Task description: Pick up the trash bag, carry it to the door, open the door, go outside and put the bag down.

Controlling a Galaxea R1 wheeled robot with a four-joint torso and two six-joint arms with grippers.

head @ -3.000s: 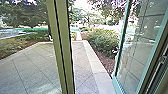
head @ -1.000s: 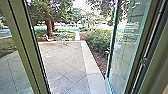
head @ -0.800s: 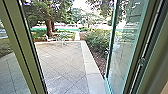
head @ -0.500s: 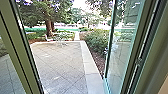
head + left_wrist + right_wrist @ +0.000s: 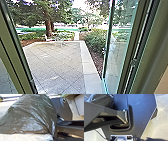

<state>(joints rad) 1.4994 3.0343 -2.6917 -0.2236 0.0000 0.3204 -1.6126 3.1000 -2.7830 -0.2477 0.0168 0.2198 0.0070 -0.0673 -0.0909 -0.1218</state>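
The dark, shiny trash bag (image 5: 32, 115) bulges large in the left wrist view, its plastic creased and partly see-through. Part of the same trash bag (image 5: 102, 102) shows in the right wrist view, beyond the robot's jointed bar. How the left gripper meets the bag cannot be made out, and the right gripper's state is unclear too. In the head view, the glass door (image 5: 118, 47) stands swung outward on the right, with a teal edge.
A green frame post (image 5: 12, 57) borders the doorway on the left, a thicker frame (image 5: 136, 53) on the right. Outside lie a paved patio (image 5: 56, 65) and a pale border strip (image 5: 88, 70). Bushes (image 5: 96, 41) grow beside it; a light table (image 5: 60, 40) stands farther back near a tree.
The head view has shifted: the left post has slid toward the left edge, and more patio, the tree and the table have come into view. The door still stands swung outward.
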